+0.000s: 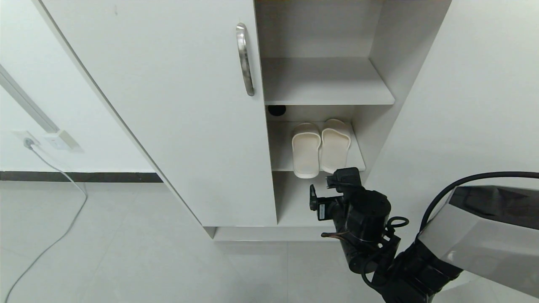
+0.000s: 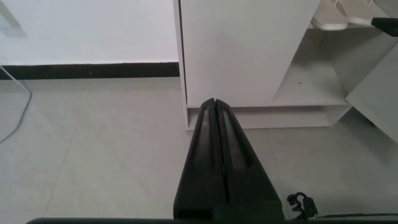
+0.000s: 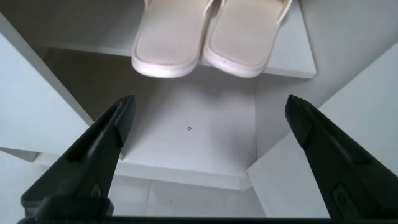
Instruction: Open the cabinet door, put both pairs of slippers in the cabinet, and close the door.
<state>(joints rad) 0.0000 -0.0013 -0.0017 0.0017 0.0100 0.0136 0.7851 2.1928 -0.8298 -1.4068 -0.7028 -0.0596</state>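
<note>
In the head view, a white cabinet (image 1: pixel 381 46) stands on a pale tiled floor (image 1: pixel 126 261). Its left door (image 1: pixel 168 109) is shut and has a shiny handle (image 1: pixel 245 59) near its edge. Its right door (image 1: pixel 467 105) is swung open. Inside there are three levels. A pair of cream slippers (image 1: pixel 321 147) lies side by side on the middle shelf (image 1: pixel 280 147), toes to the back and heels to the front. The top shelf (image 1: pixel 324 82) is above them and the bottom shelf (image 1: pixel 294 202) is below. The right gripper (image 1: pixel 330 189) is in front of the bottom shelf, just under the slippers and not touching them. On the wall to the left there is a socket (image 1: pixel 27 141) with a grey cable (image 1: pixel 71 219) that hangs down to the floor.

In the left wrist view, the left gripper (image 2: pixel 215 109) hangs over the floor, near the foot of the shut door. Its fingers (image 2: pixel 233 155) are pressed together and hold nothing. The slippers peek in at one corner, far from this gripper.

In the right wrist view, the black fingers (image 3: pixel 102 152) of the right gripper are wide apart and hold nothing. Between them you see the bottom shelf. The slippers are past the fingertips on the middle shelf, touching each other, and their heels stick out a little over the shelf edge.
</note>
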